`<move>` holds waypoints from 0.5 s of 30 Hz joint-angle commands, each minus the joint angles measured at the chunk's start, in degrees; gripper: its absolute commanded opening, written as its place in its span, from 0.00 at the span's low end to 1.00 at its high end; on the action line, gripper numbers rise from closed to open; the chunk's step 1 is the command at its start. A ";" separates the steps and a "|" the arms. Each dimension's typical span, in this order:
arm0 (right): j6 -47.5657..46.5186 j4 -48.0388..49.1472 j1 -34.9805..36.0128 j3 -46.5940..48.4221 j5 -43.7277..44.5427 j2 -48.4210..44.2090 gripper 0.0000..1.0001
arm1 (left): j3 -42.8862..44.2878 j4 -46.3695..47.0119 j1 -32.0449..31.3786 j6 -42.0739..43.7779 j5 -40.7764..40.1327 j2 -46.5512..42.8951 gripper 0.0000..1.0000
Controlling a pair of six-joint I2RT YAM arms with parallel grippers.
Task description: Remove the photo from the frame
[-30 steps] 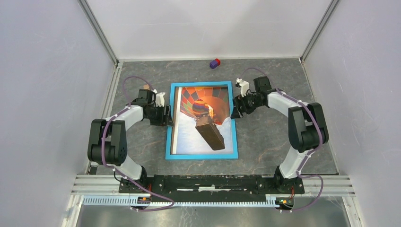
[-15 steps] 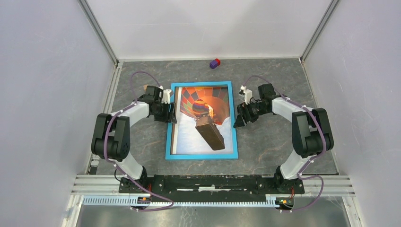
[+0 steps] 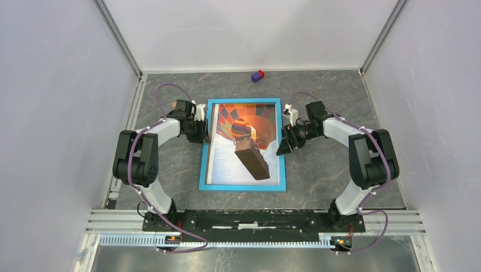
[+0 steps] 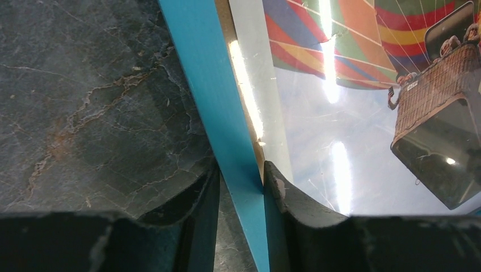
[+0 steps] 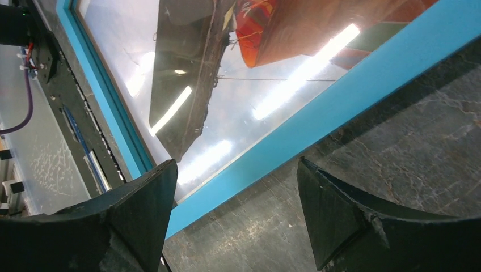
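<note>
The frame [image 3: 243,186] lies face up mid-table, its blue border around the photo [image 3: 244,136] of a hot-air balloon. My left gripper [image 3: 202,130] is shut on the frame's left border; in the left wrist view the fingers pinch the blue strip [image 4: 215,96] between them [image 4: 241,181], with the photo [image 4: 351,102] to the right. My right gripper [image 3: 282,148] is open at the frame's right border. In the right wrist view its fingers straddle [image 5: 235,187] the blue border [image 5: 351,96]: one over the photo [image 5: 227,62], one over the table.
A small purple and red block [image 3: 258,75] lies near the back wall. White walls close in the dark stone-patterned table [image 3: 329,175] on three sides. A metal rail [image 3: 255,218] with the arm bases runs along the near edge.
My left gripper has moved right onto the frame's left border and shut on it. My right gripper has moved along the right border toward the near edge, still open.
</note>
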 commanded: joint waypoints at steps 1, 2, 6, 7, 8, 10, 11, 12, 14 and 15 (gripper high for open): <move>1.04 1.13 -0.09 0.56 2.54 0.20 0.83 | -1.05 -2.13 -0.32 -1.27 0.13 3.16 0.35; 0.86 1.20 -0.13 0.34 2.71 0.16 0.83 | -1.05 -2.24 -0.30 -1.27 0.15 3.19 0.32; -0.64 0.86 -0.32 -0.37 3.48 -0.54 0.83 | -0.71 -2.84 0.58 -1.94 1.79 3.44 0.18; -0.99 0.70 -0.58 -0.42 3.49 -0.91 0.83 | -0.64 -3.05 1.08 -2.10 2.65 3.58 0.11; -1.25 0.46 -0.84 -0.33 3.37 -1.13 0.83 | -0.61 -3.15 1.80 -2.35 3.84 3.53 0.04; -1.86 -0.17 -1.60 0.05 2.88 -1.77 0.83 | -0.61 -3.07 3.72 -3.14 8.12 3.44 0.02; -2.01 -0.45 -1.92 0.26 2.72 -2.02 0.83 | -0.70 -2.76 4.66 -3.20 11.31 3.49 0.02; -2.12 -0.55 -2.18 0.34 2.48 -2.33 0.83 | -0.64 -2.80 5.25 -3.36 13.27 3.58 0.02; -2.10 -0.75 -2.48 0.38 2.05 -2.38 0.83 | -0.29 -3.34 6.07 -3.23 14.99 3.89 0.02; -2.18 -0.86 -2.63 0.37 1.79 -2.34 0.83 | -0.12 -3.65 6.44 -3.04 16.10 4.10 0.02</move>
